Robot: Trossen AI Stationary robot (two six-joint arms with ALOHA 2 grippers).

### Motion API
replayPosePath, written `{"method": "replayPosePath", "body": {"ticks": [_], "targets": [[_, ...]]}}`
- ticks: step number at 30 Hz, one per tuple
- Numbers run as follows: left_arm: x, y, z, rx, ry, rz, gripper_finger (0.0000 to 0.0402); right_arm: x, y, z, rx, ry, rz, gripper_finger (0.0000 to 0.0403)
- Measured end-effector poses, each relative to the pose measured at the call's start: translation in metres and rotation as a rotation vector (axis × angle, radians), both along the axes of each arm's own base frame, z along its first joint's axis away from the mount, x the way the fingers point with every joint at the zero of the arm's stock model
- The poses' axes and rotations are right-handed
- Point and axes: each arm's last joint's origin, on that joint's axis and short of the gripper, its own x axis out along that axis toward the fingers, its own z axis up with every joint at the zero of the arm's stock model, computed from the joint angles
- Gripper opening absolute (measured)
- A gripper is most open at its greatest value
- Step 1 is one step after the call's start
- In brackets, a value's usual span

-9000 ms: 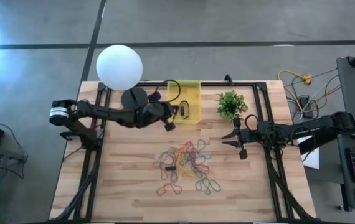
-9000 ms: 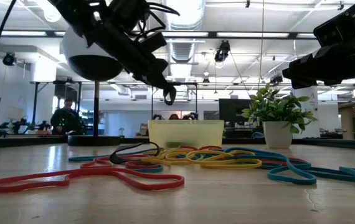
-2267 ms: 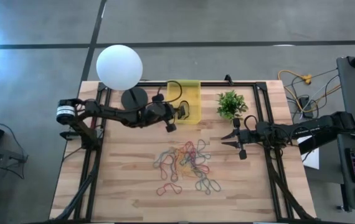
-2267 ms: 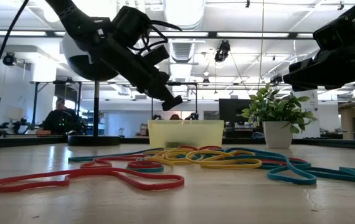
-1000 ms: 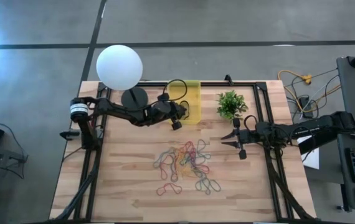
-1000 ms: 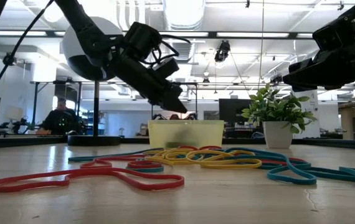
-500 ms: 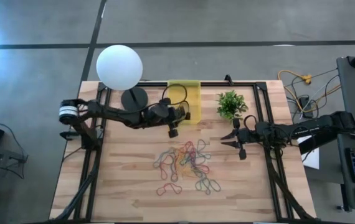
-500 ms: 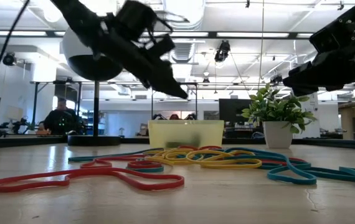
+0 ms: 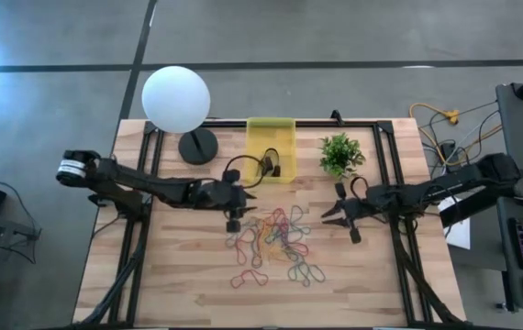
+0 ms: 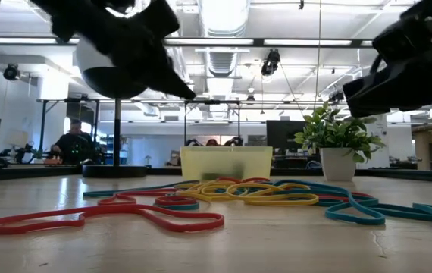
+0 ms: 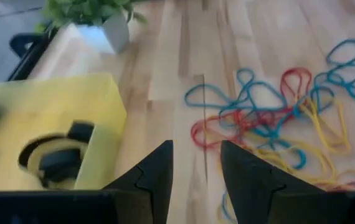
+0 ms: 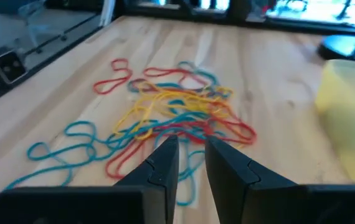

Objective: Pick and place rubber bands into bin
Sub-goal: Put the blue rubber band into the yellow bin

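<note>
Left gripper (image 9: 234,220) hovers above the light wooden slatted table (image 9: 179,275), its two dark fingers (image 11: 159,171) held a narrow gap apart with nothing between them, at the near edge of the tangle of thin red, blue and yellow rubber bands (image 9: 275,240); in the left wrist view the loops (image 11: 277,118) lie just ahead of the fingertips. Beyond this gripper, toward the table's far edge, sits the small rectangular translucent yellow plastic bin (image 9: 271,149), which holds a dark band or two, and in the left wrist view its wall (image 11: 71,118) shows close beside the fingers. Right gripper (image 9: 339,218) hangs on the opposite side of the pile, its fingers (image 12: 159,168) likewise slightly parted and empty, the bands (image 12: 171,118) spread on the wood in front of it and the bin (image 12: 352,106) off to one side. Behind the right gripper stands a small green plant in a white pot (image 9: 339,154), just beside the bin. Farther past the left gripper a white globe lamp on a black round base (image 9: 176,99) stands at the table's far corner. From table height the bands (image 10: 223,199) sprawl flat across the foreground, with the bin (image 10: 226,163) and plant (image 10: 337,144) behind them and a seated person (image 10: 70,144) in the room beyond.
</note>
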Motion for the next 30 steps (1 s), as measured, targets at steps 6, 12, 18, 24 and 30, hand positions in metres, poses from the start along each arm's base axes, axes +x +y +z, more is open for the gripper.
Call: {"method": "replayPosePath", "body": {"ticks": [6, 12, 18, 24, 30], "targets": [[-0.014, -0.008, -0.018, -0.074, -0.040, 0.024, 0.0118, 0.026, 0.014, -0.002, -0.037, 0.205, 0.040, 0.0068], [-0.029, -0.015, -0.031, -0.074, -0.090, 0.023, 0.0118, 0.062, 0.023, -0.005, -0.049, 0.364, 0.033, 0.0068], [-0.036, -0.017, -0.027, -0.066, -0.114, 0.025, 0.0118, 0.090, 0.028, -0.011, -0.088, 0.499, -0.009, 0.0068], [-0.054, -0.016, -0.029, -0.051, -0.107, 0.040, 0.0118, 0.112, 0.032, -0.021, -0.120, 0.539, -0.045, 0.0068], [-0.064, -0.017, -0.027, -0.087, -0.182, 0.034, 0.0118, 0.121, 0.033, -0.026, -0.123, 0.569, -0.050, 0.0077]]}}
